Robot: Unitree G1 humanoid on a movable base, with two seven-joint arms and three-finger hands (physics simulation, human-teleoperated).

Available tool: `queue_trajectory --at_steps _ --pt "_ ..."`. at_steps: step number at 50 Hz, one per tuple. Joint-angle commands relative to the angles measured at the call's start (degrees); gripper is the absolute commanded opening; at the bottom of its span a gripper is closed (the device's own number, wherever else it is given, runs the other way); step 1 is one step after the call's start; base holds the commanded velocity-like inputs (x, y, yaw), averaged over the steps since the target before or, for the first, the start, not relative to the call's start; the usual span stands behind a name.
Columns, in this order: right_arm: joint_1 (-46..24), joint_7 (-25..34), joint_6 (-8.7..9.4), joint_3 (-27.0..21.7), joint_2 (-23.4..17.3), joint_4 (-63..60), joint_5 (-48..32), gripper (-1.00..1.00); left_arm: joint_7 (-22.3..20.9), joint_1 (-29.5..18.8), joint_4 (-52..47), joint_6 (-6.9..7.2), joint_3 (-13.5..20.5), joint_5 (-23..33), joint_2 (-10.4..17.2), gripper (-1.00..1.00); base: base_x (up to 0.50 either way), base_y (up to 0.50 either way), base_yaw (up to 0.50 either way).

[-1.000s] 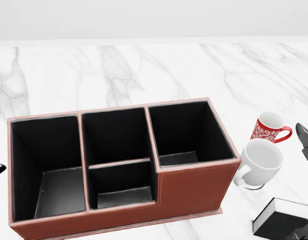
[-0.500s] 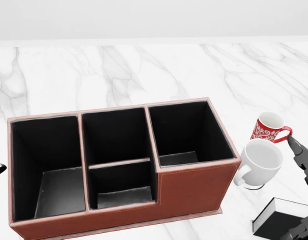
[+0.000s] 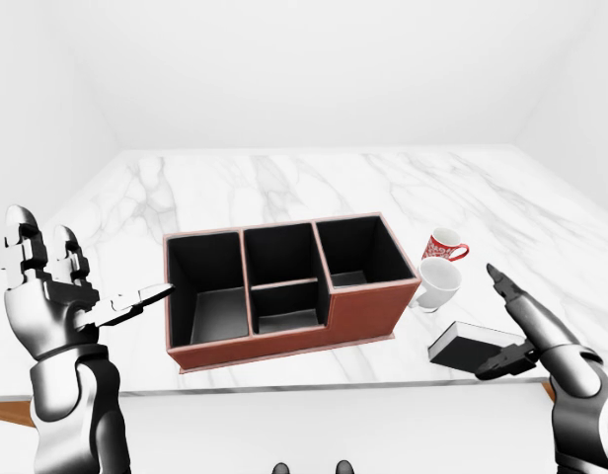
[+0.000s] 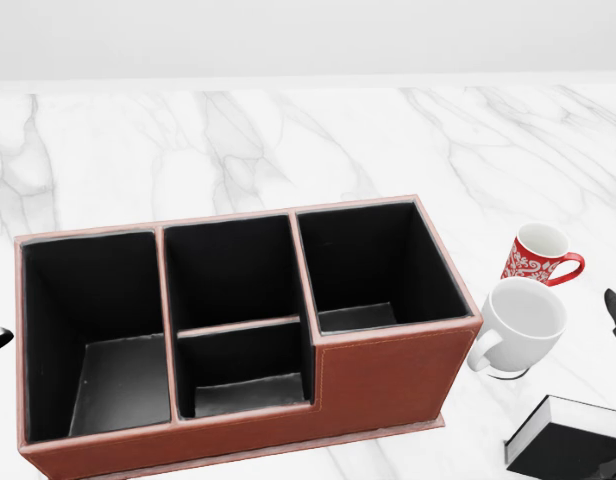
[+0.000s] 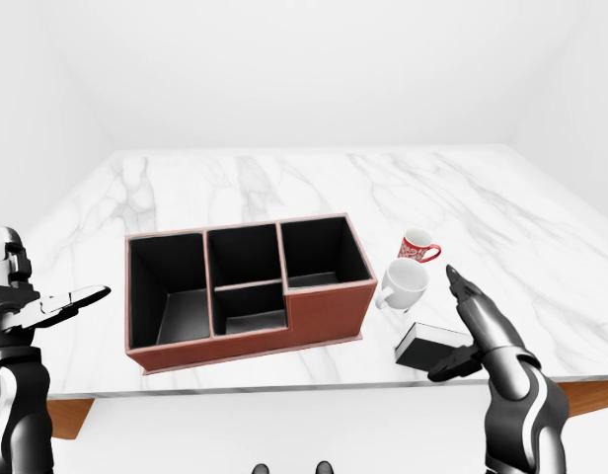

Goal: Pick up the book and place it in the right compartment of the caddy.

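Two open hands are hovering: the right hand (image 3: 516,331) spreading its fingers over the book (image 3: 474,346) beside the caddy (image 3: 284,286), the left hand (image 3: 62,296) well apart

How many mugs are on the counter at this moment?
2. The red patterned mug stands right of the caddy in the head view; the white mug sits just below it, apparently touching. The open compartments hide none.

The right hand (image 3: 516,331) hung open over the black book (image 3: 474,347), thumb touching its edge; the caddy (image 3: 284,286) lay to its left.
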Motion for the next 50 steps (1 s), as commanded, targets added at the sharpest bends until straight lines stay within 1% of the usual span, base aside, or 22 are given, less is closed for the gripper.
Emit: queue_trajectory --at_steps 1,3,4,10,12,17,18,21,25,34,50 --pt "-0.18 -2.41 -0.22 -0.38 -1.27 3.4 -2.37 1.0 -0.01 -0.05 0.19 0.0 0.0 0.05 -0.01 1.0 0.0 0.0 0.0" --pt "-0.15 -2.55 -0.28 -0.33 -1.33 3.55 -2.58 1.0 -0.02 -0.04 0.23 0.0 -0.08 0.11 -0.02 1.0 0.0 0.0 0.0" --pt "-0.08 -2.65 0.03 -0.34 -1.36 3.53 -3.13 1.0 -0.02 -0.03 0.21 0.0 -0.09 0.1 -0.02 1.0 0.0 0.0 0.0" --pt "-0.34 -3.95 -0.38 -0.13 -2.02 5.03 -4.92 1.0 0.06 -0.15 0.23 0.0 -0.02 0.01 0.14 1.0 0.0 0.0 0.0" --pt "-0.55 -3.93 -0.24 -0.02 -2.11 5.19 -5.12 1.0 0.17 -0.19 -0.02 0.0 -0.02 0.0 0.17 1.0 0.0 0.0 0.0" --pt "-1.51 -4.59 0.0 0.97 -2.51 6.03 -6.12 1.0 0.1 -0.15 0.08 0.0 -0.17 0.3 0.09 1.0 0.0 0.0 0.0" --pt "-1.71 -5.18 -0.27 1.3 -2.7 6.84 -6.46 1.0 0.13 -0.18 0.05 0.0 -0.17 0.33 0.11 1.0 0.0 0.0 0.0" --pt "-2.41 -6.22 -0.05 1.96 -3.04 8.64 -6.94 1.0 0.16 -0.28 -0.03 0.0 -0.12 0.29 0.17 1.0 0.0 0.0 0.0" --pt "-3.33 -8.05 -0.49 2.7 -4.07 11.74 -6.91 1.0 0.05 -0.36 0.47 0.0 -0.16 0.36 0.2 1.0 0.0 0.0 0.0" --pt "-3.77 -8.98 -0.27 3.7 -4.56 12.97 -6.8 1.0 0.1 -0.19 -0.12 0.0 -0.15 0.38 0.11 1.0 0.0 0.0 0.0" --pt "-4.83 -12.09 -1.28 6.11 -5.45 19.44 -7.15 1.0 0.02 -0.13 -0.11 0.0 -0.06 0.32 0.02 1.0 0.0 0.0 0.0"
